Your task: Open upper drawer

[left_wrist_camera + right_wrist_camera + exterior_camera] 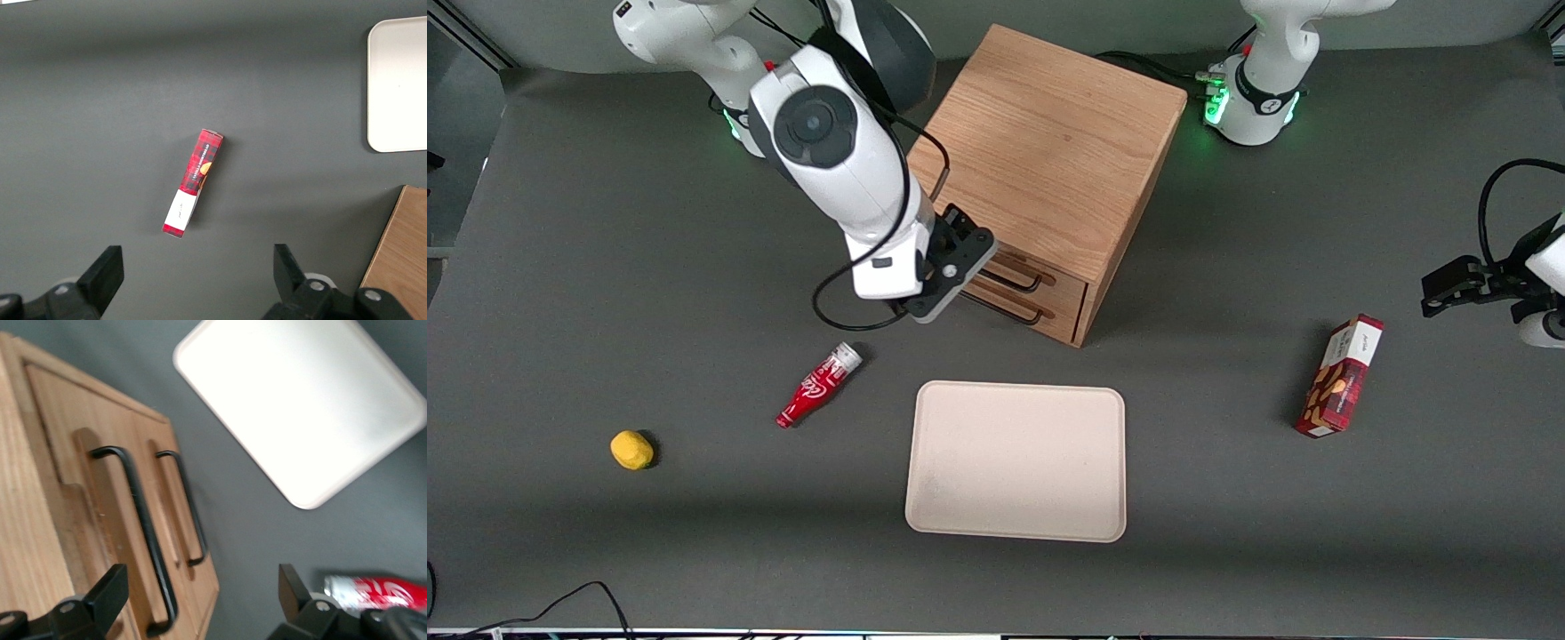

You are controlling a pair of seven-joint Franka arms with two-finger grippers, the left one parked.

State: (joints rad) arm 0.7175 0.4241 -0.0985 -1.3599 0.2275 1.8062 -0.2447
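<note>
Gripper (200,600), fingers apart, hovers in front of the shut upper drawer (100,520), near its handle (140,527).

Setting: robotics lab. We see a worktop (560,267) covered in plain dark grey matting, two white arm bases with green status lights bolted at its edge, and loose black cabling. We note staged test props: an oak cabinet (1049,151), a beige tray (1016,462), a red bottle (816,386), a yellow lump (631,449) and a red carton (1341,376). The gripper (951,267) hovers just in front of the cabinet's drawers.
</note>
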